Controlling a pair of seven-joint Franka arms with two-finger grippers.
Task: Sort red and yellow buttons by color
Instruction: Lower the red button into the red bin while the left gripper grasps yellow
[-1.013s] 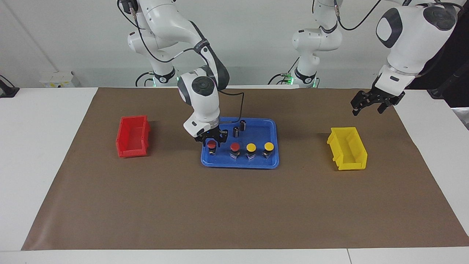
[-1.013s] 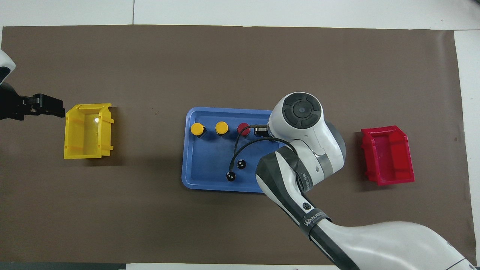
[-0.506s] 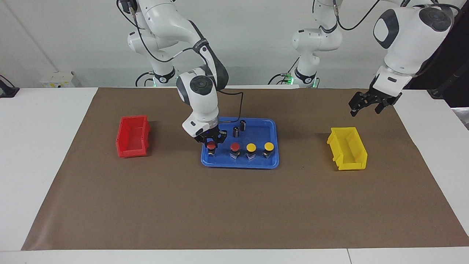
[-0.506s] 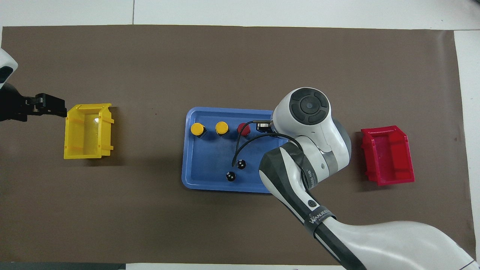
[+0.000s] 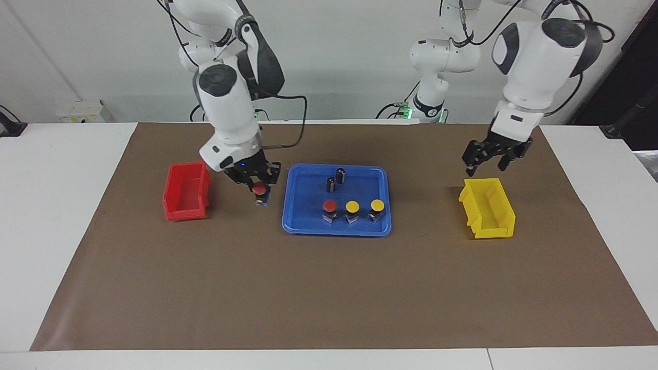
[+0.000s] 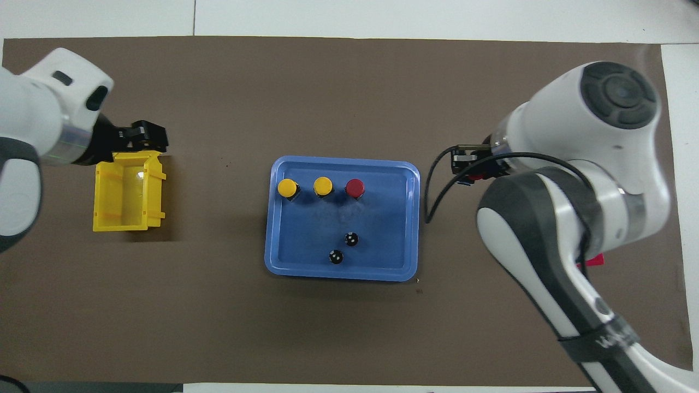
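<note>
The right gripper is clamped on one small push-button switch with a round red cap, raised in the air over the brown paper mat between the red plastic bin and the blue plastic tray; the held button hangs with its long axis roughly upright, tilted a little, red cap up under the fingertips and black-and-silver body pointing down; in the overhead view the arm hides most of it and of the red bin.

Three capped buttons stand in the tray in one row along its edge farther from the robots, all upright with caps facing up: one red button toward the right arm's end, then two yellow buttons, the middle one and the end one toward the left arm's end; that makes two red and two yellow in all.

Two dark cylinders stand upright in the tray, nearer to the robots than the row.

The left gripper hangs over the mat just beside the yellow plastic bin, fingers spread apart and holding nothing; both bins sit on the mat on the white worktop, one at each end.
</note>
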